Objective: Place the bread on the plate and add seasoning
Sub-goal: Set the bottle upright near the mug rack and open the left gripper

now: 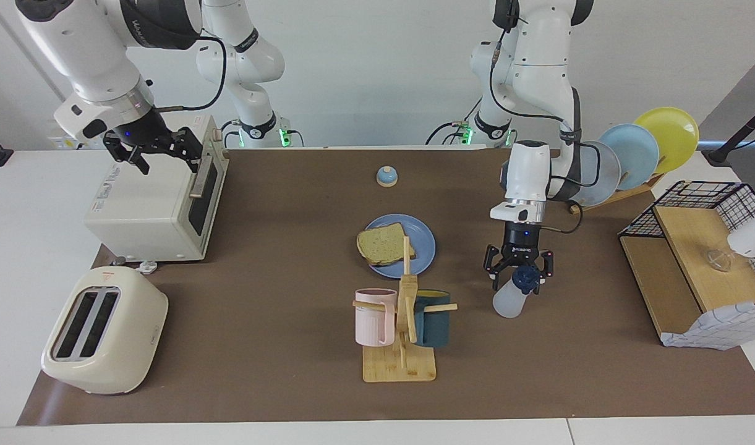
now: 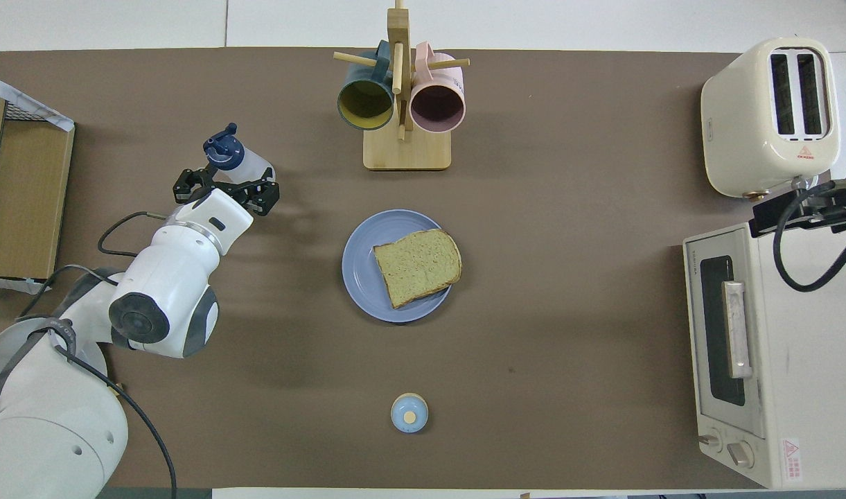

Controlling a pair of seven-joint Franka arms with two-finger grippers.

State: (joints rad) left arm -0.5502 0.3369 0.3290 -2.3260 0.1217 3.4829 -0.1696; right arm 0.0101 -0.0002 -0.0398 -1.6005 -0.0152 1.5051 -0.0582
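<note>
The bread [image 1: 382, 245] [image 2: 417, 267] lies on the round blue plate [image 1: 424, 246] [image 2: 359, 272] mid-table. The seasoning, a translucent white bottle [image 1: 507, 302] [image 2: 253, 165] with a navy cap, stands on the brown mat toward the left arm's end, beside the mug tree. My left gripper [image 1: 518, 279] [image 2: 226, 189] is open, its fingers spread either side of the bottle's body and clear of it. My right gripper [image 1: 157, 152] waits open above the toaster oven, holding nothing.
A wooden mug tree [image 1: 400, 346] with a pink and a teal mug stands farther from the robots than the plate. Toaster [image 1: 105, 330] and toaster oven [image 1: 148, 210] sit at the right arm's end. A bell [image 1: 386, 177], plate rack [image 1: 637, 154] and wire shelf [image 1: 692, 266] are also here.
</note>
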